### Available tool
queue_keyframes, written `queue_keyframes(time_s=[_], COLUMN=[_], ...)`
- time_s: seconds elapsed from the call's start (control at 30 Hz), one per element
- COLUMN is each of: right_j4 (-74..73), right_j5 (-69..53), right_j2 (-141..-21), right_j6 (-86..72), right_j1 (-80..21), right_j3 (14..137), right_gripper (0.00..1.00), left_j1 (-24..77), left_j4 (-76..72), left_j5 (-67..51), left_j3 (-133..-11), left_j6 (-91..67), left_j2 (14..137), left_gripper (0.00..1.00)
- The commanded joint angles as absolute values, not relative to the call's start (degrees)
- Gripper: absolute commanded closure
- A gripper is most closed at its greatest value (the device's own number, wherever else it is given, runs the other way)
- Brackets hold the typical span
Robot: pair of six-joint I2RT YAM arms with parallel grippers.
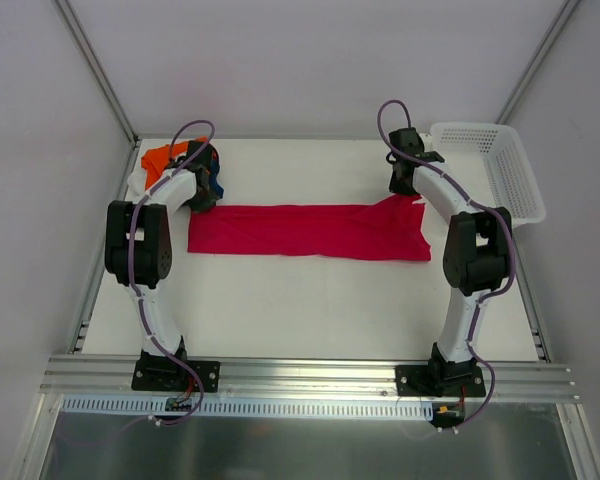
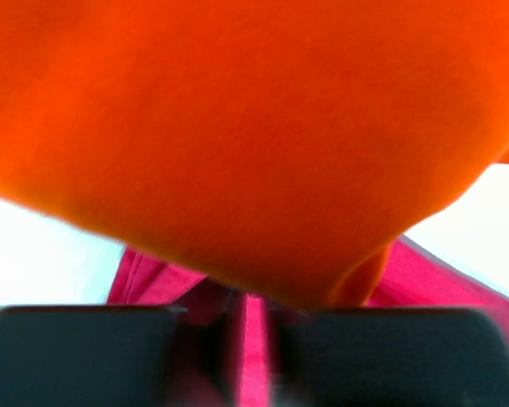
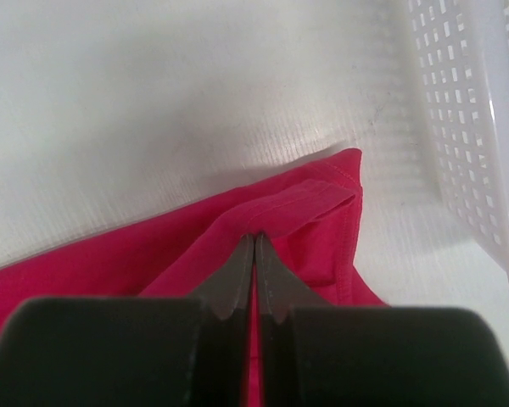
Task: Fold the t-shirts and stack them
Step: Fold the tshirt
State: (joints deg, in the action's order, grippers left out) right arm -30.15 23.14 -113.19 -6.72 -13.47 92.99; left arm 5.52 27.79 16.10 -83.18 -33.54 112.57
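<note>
Crimson-red t-shirt (image 1: 310,232), lying as a long flat band across the middle of the table (image 1: 310,310) between the two arms. Right pincer (image 3: 254,242): pressed together on a raised fold of the crimson cloth at the band's far right corner, near the white mesh basket (image 3: 467,127). Left pincer (image 2: 250,309): fingers almost together with crimson cloth between them, at the band's far left corner; this view is blurred. Orange t-shirt (image 2: 237,127): just beyond the left pincer, in the table's far left corner.

Lab rig: white panels (image 1: 310,60), aluminium rail (image 1: 310,375).
</note>
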Motion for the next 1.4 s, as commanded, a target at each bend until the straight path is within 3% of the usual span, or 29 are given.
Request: queue_keyframes(time_s=[0.0,0.07,0.1,0.17,1.37], right_j4=[-28.92,-29.00,-29.00,-29.00,-31.73], right_j5=[22.85,22.68,22.50,22.50,23.03], right_j2=[-113.73,-113.82,-113.73,-113.47,-87.81], right_j6=[-5.63,-5.62,-5.62,-5.62,-11.95], right_j1=[-13.01,-12.92,-13.01,-13.01,-23.11], right_j3=[96.06,96.15,96.15,95.89,69.97], right_gripper=[1.00,1.00,1.00,1.00,1.00], left_j1=[4.75,4.75,4.83,4.83,4.83], left_j4=[27.95,27.86,27.86,27.86,27.86], left_j5=[15.56,15.21,14.94,14.85,12.66], left_j3=[-85.78,-85.78,-85.78,-85.17,-79.28], left_j6=[-32.52,-32.52,-32.43,-32.52,-32.78], left_j2=[113.29,113.12,113.03,112.15,103.89], left_gripper=[0.79,0.44,0.19,0.03,0.01])
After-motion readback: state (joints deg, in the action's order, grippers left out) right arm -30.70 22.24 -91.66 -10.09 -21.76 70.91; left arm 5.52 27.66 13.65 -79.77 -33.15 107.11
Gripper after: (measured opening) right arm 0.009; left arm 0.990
